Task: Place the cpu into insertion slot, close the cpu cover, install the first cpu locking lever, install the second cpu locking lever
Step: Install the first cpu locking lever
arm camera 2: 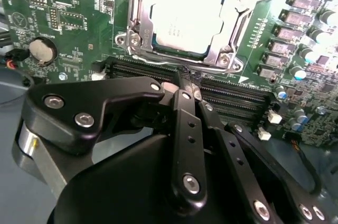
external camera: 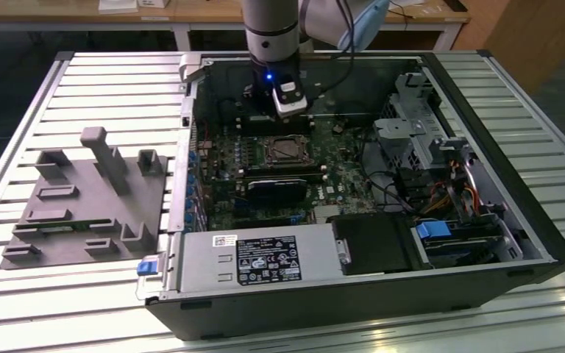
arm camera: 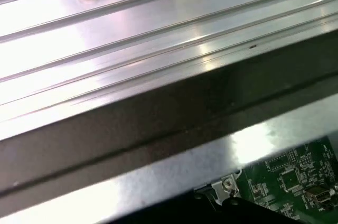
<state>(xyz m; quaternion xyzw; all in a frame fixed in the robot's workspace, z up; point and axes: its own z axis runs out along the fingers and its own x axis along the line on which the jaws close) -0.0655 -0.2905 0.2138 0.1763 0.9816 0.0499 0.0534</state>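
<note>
As you look down through the second wrist view, the cpu (arm camera 2: pixel 187 19) lies flat inside the insertion slot (arm camera 2: pixel 138 34), its dull silver top facing up. Around it the cpu cover (arm camera 2: pixel 227 55) sits as a silvery frame whose square window leaves the chip exposed; whether the frame is fully pressed down you cannot tell. Your gripper (arm camera 2: pixel 188 78) hangs just beside the socket, over the long black memory slots (arm camera 2: pixel 237 97). Its black fingers (arm camera 2: pixel 185 123) are drawn together until their tips meet, and nothing is caught between them.

In the exterior view, your arm (external camera: pixel 271 29) descends into the open computer case (external camera: pixel 518 220), which lies on its side on a slatted metal table (external camera: pixel 96 81). The gripper (external camera: pixel 285 110) stands near the far edge of the motherboard (external camera: pixel 352 184), close to the socket with its chip (external camera: pixel 285 149). A grey fixture block (external camera: pixel 86 198) rests on the table at the exterior view's left, right beside the case. A silver power supply (external camera: pixel 263 257) fills the near side of the case.

In the first wrist view you see the table slats (arm camera: pixel 132 23), the dark case wall (arm camera: pixel 158 113) and a corner of green board (arm camera: pixel 290 182).
</note>
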